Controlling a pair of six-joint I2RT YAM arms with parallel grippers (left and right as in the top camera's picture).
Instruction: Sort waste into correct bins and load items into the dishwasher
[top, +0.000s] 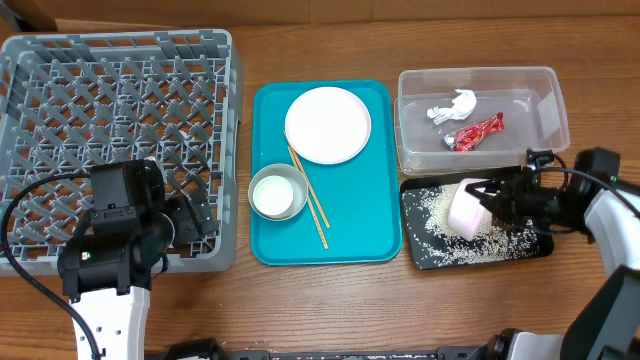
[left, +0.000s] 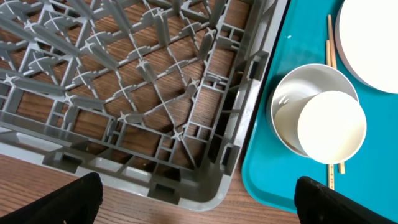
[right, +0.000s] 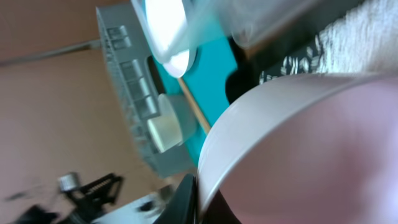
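My right gripper (top: 497, 199) is shut on the rim of a small pinkish-white bowl (top: 468, 211), holding it tilted on edge over the black tray (top: 425, 197), which is strewn with white rice grains (top: 440, 245). The bowl fills much of the right wrist view (right: 298, 143), with one finger (right: 189, 199) against its rim. The clear tub (top: 545, 85) holds the red wrapper (top: 475, 132) and the white tissue (top: 452, 106). My left gripper (top: 190, 220) is open and empty over the front right corner of the grey dish rack (left: 124, 93). The brown lump is not in view.
The teal tray (top: 360, 230) lies between the rack and the bins. It carries the large white plate (top: 327, 124), the small bowl (top: 277, 192) and the wooden chopsticks (top: 312, 205). The bowl also shows in the left wrist view (left: 317, 118).
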